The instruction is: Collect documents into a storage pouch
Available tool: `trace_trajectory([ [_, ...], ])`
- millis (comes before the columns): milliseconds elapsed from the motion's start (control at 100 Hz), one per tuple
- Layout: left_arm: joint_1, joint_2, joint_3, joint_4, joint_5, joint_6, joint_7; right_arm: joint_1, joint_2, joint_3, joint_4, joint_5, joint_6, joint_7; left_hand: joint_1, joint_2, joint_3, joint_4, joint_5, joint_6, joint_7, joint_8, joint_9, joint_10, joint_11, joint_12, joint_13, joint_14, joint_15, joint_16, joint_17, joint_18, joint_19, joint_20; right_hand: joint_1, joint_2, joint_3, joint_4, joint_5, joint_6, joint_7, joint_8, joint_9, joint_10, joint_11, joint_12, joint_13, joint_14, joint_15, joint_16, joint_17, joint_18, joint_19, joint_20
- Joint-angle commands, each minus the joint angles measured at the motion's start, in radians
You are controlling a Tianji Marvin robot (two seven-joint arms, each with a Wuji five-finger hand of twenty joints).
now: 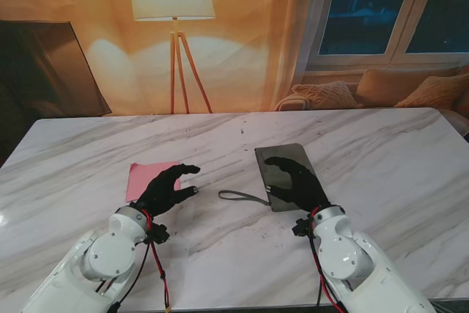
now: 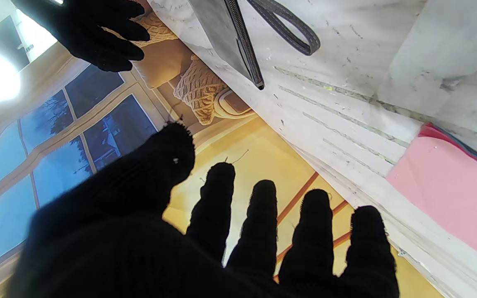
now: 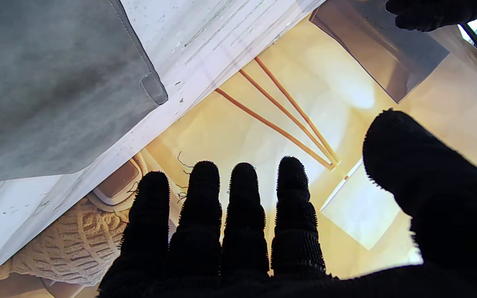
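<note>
A pink document (image 1: 146, 176) lies flat on the marble table (image 1: 381, 159), left of centre; the left wrist view shows its pink sheet (image 2: 449, 190). My left hand (image 1: 167, 188) hovers over its near right corner, fingers spread, holding nothing. A dark grey pouch (image 1: 286, 174) with a wrist strap (image 1: 238, 196) lies right of centre; its zipper edge (image 2: 244, 43) and strap loop (image 2: 292, 31) show in the left wrist view. My right hand (image 1: 300, 183) is over the pouch's near half, fingers apart, empty. The right wrist view shows the grey pouch (image 3: 48, 82) and my fingers (image 3: 242, 219).
A floor lamp (image 1: 172, 5) stands behind the table's far edge. A sofa with cushions (image 1: 381, 89) sits under the window at the far right. A dark panel (image 1: 44, 71) leans at the far left.
</note>
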Motion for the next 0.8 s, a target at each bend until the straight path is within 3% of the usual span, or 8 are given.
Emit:
trace_trajectory([
  [0,0.006,-0.005,-0.001,-0.002,-0.001,0.003,-0.009,0.007,-0.001,-0.005,0.002,-0.004,0.016,0.022,-0.013,-0.004,0.002,-0.017,-0.003,-0.004,0.008,0.013,0.048,0.006,0.017,0.018,0.033,-0.004,0.008,0.013,0.003,-0.005,0.007,0.023,-0.015,0.004,-0.012,0.001,0.003,-0.001,0.002,0.012,-0.044,0.001,0.009,0.016,-0.027,-0.023,0.009,0.006,-0.028,-0.052,-0.045,-0.008],
  [170,0.004,-0.003,0.001,0.000,-0.010,-0.004,-0.020,0.031,0.013,-0.008,0.002,-0.064,0.056,0.057,-0.025,0.007,-0.015,-0.018,-0.004,-0.002,0.003,0.010,0.046,0.012,0.008,0.022,0.033,-0.001,0.009,0.013,0.003,-0.003,0.005,0.027,-0.021,-0.012,-0.012,0.002,0.011,0.041,0.008,0.028,-0.071,0.003,0.011,0.027,-0.077,-0.042,-0.004,0.000,-0.096,-0.121,-0.148,-0.054],
  [350,0.003,-0.002,0.002,0.001,-0.011,-0.004,-0.025,0.065,0.018,-0.016,0.006,-0.096,0.088,0.067,-0.021,0.010,-0.026,-0.016,-0.002,-0.003,-0.001,0.009,0.051,0.020,0.004,0.027,0.041,0.007,0.016,0.016,0.011,0.002,0.010,0.035,-0.024,-0.016,-0.007,0.004,0.024,0.047,0.044,0.067,-0.072,0.006,0.020,0.035,-0.081,-0.040,0.000,0.001,-0.085,-0.106,-0.156,-0.050],
  [640,0.003,-0.003,0.002,0.003,-0.013,-0.009,-0.021,0.141,0.024,-0.056,0.040,-0.106,0.161,0.123,-0.019,0.011,-0.029,-0.015,0.000,-0.001,-0.002,0.009,0.054,0.024,0.005,0.034,0.054,0.021,0.048,0.037,0.028,0.008,0.023,0.054,-0.021,-0.029,-0.004,0.001,-0.001,0.039,0.020,0.073,-0.078,0.009,0.019,0.040,-0.080,-0.032,0.003,0.003,-0.081,-0.083,-0.147,-0.032],
  [790,0.005,-0.010,0.004,0.002,-0.059,-0.005,-0.016,0.187,0.027,-0.087,0.070,-0.111,0.200,0.158,-0.012,0.010,-0.028,-0.014,0.003,0.001,-0.002,0.009,0.053,0.028,0.002,0.033,0.049,0.026,0.054,0.041,0.023,0.007,0.023,0.061,-0.021,-0.030,-0.007,0.000,-0.014,0.049,0.000,0.067,-0.081,0.011,0.019,0.042,-0.084,-0.026,0.003,0.004,-0.083,-0.076,-0.151,-0.027],
])
